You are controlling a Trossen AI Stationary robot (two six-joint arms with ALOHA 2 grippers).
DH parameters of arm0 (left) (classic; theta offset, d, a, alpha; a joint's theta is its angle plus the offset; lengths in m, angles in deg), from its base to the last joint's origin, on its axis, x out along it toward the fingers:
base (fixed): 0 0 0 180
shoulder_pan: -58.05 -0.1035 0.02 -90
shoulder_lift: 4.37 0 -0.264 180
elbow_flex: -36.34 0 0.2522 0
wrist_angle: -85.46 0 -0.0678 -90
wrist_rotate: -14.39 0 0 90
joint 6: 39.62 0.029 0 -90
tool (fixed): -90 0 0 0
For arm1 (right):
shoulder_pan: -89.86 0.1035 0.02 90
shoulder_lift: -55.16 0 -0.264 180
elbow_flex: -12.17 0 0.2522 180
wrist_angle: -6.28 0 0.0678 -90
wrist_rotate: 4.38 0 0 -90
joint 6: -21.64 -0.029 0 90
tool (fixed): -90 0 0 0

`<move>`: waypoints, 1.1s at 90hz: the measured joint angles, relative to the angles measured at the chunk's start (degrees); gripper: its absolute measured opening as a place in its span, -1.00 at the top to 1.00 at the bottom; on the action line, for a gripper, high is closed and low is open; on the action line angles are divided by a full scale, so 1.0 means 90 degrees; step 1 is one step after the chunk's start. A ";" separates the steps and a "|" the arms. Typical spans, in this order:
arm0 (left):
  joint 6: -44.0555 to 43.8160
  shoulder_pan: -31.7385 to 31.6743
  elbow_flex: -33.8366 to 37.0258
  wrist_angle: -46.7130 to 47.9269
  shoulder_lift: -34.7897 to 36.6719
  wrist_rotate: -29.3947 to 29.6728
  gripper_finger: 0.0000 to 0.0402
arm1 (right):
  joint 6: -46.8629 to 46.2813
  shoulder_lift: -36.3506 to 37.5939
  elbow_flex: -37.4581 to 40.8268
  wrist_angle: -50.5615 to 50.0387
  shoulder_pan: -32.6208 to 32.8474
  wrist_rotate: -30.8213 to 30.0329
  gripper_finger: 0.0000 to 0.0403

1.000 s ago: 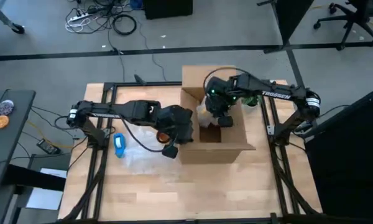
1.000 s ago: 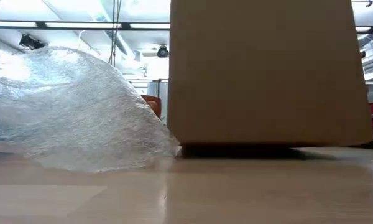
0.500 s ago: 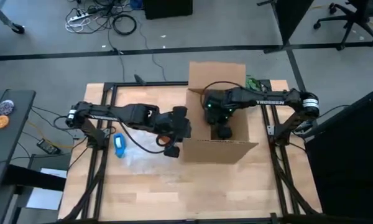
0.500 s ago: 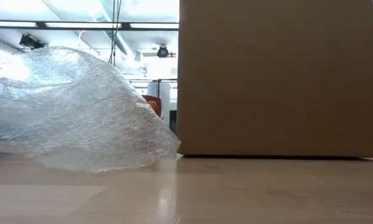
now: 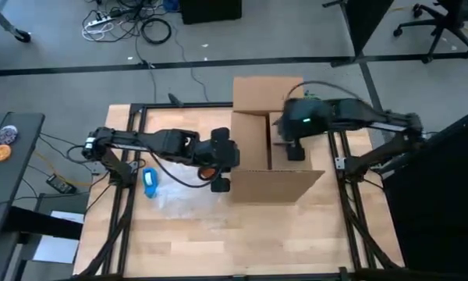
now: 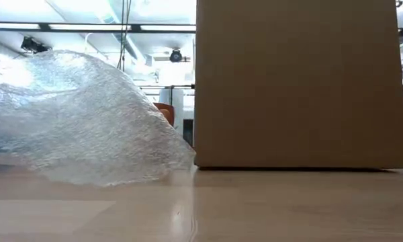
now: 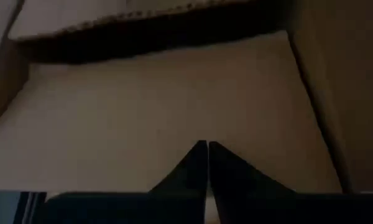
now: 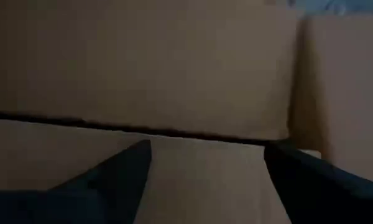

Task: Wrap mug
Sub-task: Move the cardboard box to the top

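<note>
Left gripper partly hides the mug (orientation unseen); left gripper [image 7: 206, 149] pressed closed, right gripper [image 8: 205, 163] spread, both empty.

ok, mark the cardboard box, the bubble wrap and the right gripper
cardboard box [image 6: 299, 84]: low view, middle of the near side wall.
bubble wrap [image 6: 80, 117]: low view, middle of the crumpled heap.
right gripper [image 8: 205, 165]: right wrist view, midway between its spread fingertips, inside the box.

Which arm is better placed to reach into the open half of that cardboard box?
Probably right: the right gripper hangs over the box's open half, fingers apart. The left gripper sits at the box's left edge, fingers shut.
</note>
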 joint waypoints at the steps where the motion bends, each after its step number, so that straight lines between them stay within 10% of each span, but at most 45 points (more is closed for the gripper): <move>1: -0.0012 0.0000 0.0000 0.0001 -0.0004 0.0022 1.00 | -0.0009 0.0066 -0.0012 0.0019 0.0010 0.0004 -0.40; 56: -0.0774 0.0707 -0.1333 0.1477 0.0233 0.1075 1.00 | -0.1482 0.2938 0.0538 -0.0846 0.1090 0.2529 -0.07; 99: -0.6203 0.2517 -0.0092 0.1680 0.0202 0.1139 1.00 | -0.3288 0.4431 0.5024 0.0489 0.1369 0.2173 0.22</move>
